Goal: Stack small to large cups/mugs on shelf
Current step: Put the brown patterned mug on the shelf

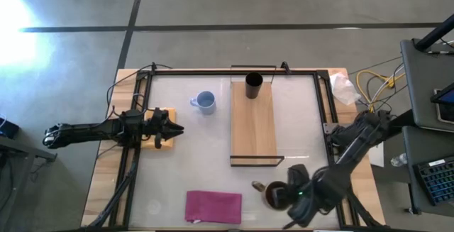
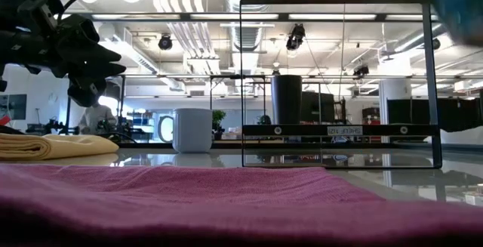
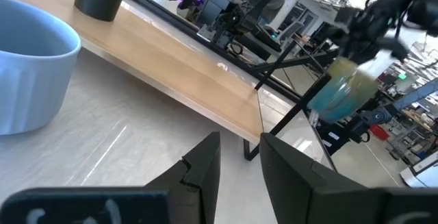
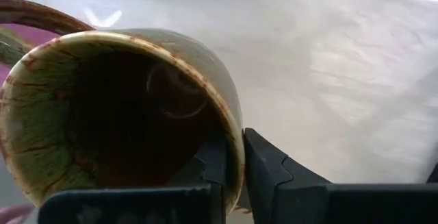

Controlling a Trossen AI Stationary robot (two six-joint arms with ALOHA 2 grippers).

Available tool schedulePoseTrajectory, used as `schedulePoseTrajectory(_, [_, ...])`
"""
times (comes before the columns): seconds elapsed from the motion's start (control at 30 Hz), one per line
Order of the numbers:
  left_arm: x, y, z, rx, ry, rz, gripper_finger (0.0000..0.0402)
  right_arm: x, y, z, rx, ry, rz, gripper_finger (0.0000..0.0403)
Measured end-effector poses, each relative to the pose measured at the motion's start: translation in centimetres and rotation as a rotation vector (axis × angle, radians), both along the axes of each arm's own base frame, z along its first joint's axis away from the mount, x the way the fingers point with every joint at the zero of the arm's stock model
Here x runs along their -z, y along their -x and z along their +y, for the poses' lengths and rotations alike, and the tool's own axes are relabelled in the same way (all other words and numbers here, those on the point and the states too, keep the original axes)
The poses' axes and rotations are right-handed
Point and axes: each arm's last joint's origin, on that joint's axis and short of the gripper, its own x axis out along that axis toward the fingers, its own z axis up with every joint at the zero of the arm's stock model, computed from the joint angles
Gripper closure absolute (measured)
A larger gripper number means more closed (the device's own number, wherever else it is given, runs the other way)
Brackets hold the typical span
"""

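Observation:
The small black cup (image 1: 254, 85) stands upright on the far end of the light-wood shelf plank (image 1: 253, 129); it also shows in the low view (image 2: 287, 100). The light blue mug (image 1: 205, 102) stands on the table left of the plank. My right gripper (image 1: 284, 193) is shut on the brown glossy mug (image 1: 272, 194) near the table's front edge, right of the plank's dark frame end (image 1: 257, 162). My left gripper (image 1: 177, 128) hovers over the yellow-tan pad (image 1: 160, 140), its fingers a narrow gap apart (image 3: 239, 166) and empty. My right gripper pinches the brown mug's rim wall (image 4: 234, 138), one finger (image 4: 213, 161) inside the mug and one finger (image 4: 268, 168) outside. The fingers come from above, on the side away from the handle (image 4: 37, 11). The mug hangs lifted clear of the table (image 3: 342, 90).
A magenta cloth (image 1: 213, 206) lies at the front edge, left of the lifted mug. A dark metal frame (image 1: 234, 71) runs round the work area. Cables and a crumpled white thing (image 1: 343, 86) lie at the far right corner.

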Motion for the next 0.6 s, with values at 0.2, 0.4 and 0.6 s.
schedulePoseTrajectory(0.2, [0.0, 0.0, 0.0, 0.000, 0.000, -0.002, 0.0312, -3.5, 1.5, -0.9, -0.036, 0.063, -0.169, 0.0383])
schedulePoseTrajectory(0.4, [0.0, 0.0, 0.0, 0.000, 0.000, -0.002, 0.0312, -5.8, 2.3, -3.5, -0.005, 0.229, -0.184, 0.0383])
schedulePoseTrajectory(0.6, [0.0, 0.0, 0.0, 0.000, 0.000, -0.001, 0.0312, -7.8, 1.4, -8.3, -0.023, 0.376, -0.277, 0.0383])
